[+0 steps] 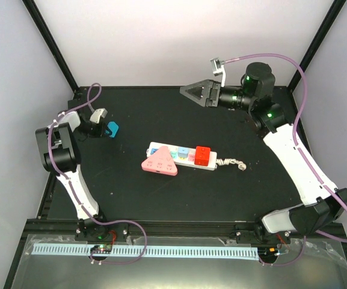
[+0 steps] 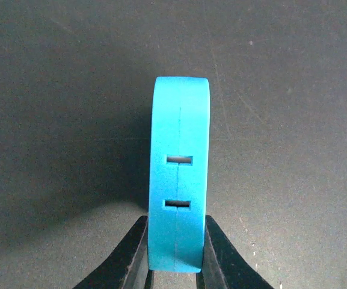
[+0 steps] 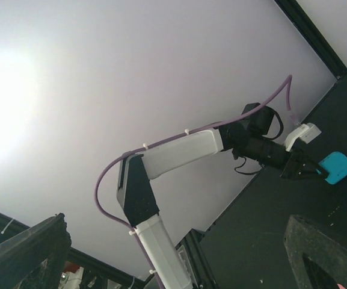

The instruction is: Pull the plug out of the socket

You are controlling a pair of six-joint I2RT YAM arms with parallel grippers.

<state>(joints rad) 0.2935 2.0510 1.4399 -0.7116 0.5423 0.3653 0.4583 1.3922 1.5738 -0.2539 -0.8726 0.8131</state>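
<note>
The blue plug [image 2: 179, 150] sits clamped in the left gripper [image 2: 176, 241] near the left edge, well apart from the power strip [image 1: 182, 158] mid-worktop; the right gripper [image 1: 186, 91] has its fingers spread.

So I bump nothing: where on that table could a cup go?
Bare table lies between socket and arm bases, and behind the socket. Crowded: mid-table, red plug and pink plug; left, blue plug in the left fingers.

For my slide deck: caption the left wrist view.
Left gripper shut on the blue plug, black tabletop behind.
</note>
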